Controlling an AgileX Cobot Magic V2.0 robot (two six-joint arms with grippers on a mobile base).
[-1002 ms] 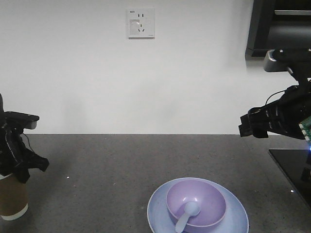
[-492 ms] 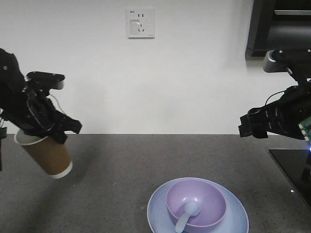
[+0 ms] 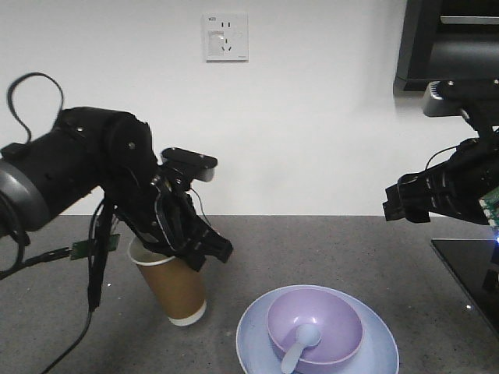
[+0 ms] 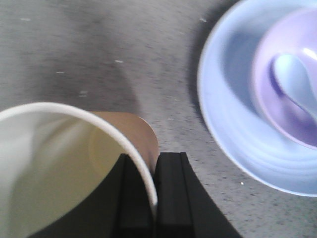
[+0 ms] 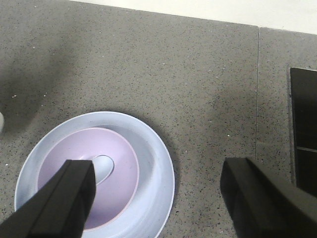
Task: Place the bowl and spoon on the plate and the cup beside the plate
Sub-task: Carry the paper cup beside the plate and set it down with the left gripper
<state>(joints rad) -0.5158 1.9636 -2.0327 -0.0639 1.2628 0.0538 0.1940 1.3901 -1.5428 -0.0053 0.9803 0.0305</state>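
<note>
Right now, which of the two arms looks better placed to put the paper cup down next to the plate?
The left. Its gripper is shut on the rim of the cup, tilted just beside the plate. The right gripper hangs open and empty above the plate, with bowl and spoon already placed.

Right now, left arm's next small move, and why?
Probably lower and level the cup, then release. The left gripper pinches its rim; it hangs tilted beside the plate, which already holds the bowl and spoon.
</note>
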